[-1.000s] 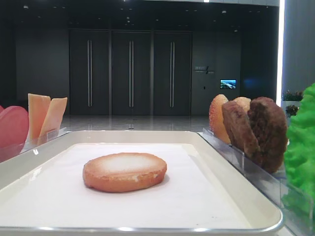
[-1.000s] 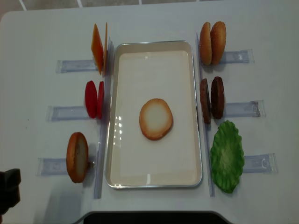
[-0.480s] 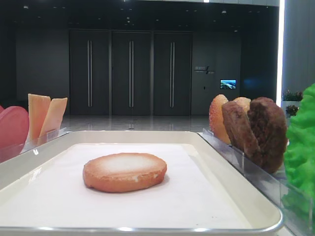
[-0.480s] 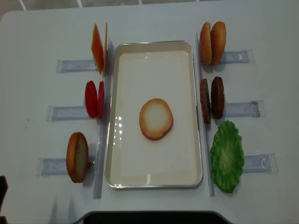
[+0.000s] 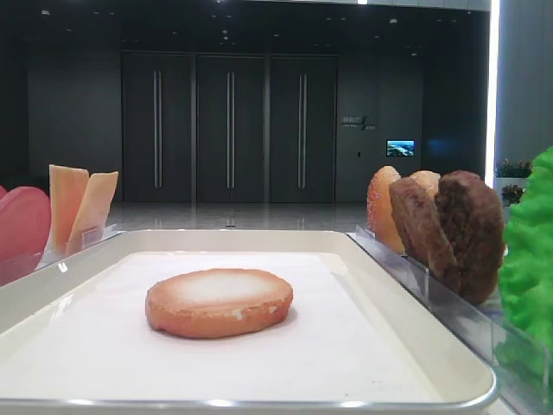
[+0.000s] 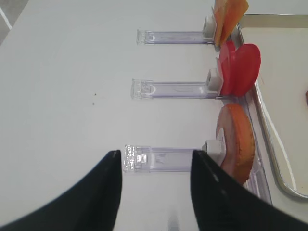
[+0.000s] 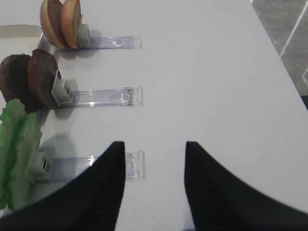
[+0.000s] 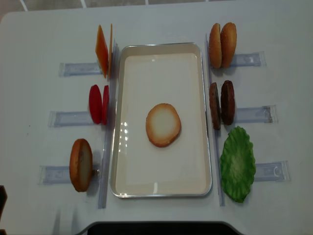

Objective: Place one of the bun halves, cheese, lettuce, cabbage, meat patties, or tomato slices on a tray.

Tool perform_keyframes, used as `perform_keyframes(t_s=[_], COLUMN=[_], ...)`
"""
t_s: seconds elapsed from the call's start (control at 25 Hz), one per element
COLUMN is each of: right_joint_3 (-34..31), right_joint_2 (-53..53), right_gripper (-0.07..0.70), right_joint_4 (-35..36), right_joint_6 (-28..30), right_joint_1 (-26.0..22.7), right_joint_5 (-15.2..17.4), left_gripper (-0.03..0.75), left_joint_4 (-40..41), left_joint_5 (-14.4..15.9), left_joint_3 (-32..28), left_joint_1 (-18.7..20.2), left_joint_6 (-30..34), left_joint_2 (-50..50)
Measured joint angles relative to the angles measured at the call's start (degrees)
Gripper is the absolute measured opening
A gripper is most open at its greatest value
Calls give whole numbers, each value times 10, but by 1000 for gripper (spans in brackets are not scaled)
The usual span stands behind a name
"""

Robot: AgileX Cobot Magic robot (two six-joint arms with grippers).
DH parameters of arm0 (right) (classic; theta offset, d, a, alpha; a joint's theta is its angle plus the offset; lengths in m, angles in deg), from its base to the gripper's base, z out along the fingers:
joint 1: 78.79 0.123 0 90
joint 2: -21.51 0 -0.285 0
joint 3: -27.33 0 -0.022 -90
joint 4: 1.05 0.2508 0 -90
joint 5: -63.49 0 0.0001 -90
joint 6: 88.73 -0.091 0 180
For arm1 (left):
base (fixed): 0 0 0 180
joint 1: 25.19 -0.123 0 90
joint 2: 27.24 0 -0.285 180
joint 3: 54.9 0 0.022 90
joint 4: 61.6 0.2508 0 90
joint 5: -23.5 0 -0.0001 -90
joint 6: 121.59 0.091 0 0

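A bun half point(image 8: 163, 125) lies flat, pale face up, in the middle of the white tray point(image 8: 146, 169); the low view shows the same bun half point(image 5: 219, 301). Another bun half point(image 6: 236, 142) stands on edge in a holder left of the tray. My left gripper point(image 6: 155, 159) is open and empty over the table, in front of that holder's outer end; only its tip point(image 8: 2, 205) shows from above. My right gripper point(image 7: 154, 149) is also open and empty, near the outer end of the lettuce point(image 7: 17, 149) holder.
Left of the tray stand tomato slices point(image 8: 98, 104) and cheese point(image 8: 103, 50). To its right are two bun halves point(image 8: 222, 45), meat patties point(image 8: 221, 104) and lettuce point(image 8: 237, 164). Clear plastic holders point(image 8: 63, 117) stretch outward from each. The table's front edge is near both grippers.
The left gripper has drawn back toward the bottom-left corner of the overhead view, almost out of it. The food and the tray have not moved.
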Motion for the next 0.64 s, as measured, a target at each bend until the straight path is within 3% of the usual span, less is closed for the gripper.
perform_keyframes(t_s=[0.64], right_joint_3=[0], right_joint_2=[0], right_gripper=[286], right_joint_4=[0], right_joint_6=[0], right_joint_1=[0], right_joint_5=[0], left_gripper=[178], left_joint_4=[0], left_joint_5=[0], left_joint_3=[0], left_joint_1=[0], left_joint_6=[0], left_joint_2=[0])
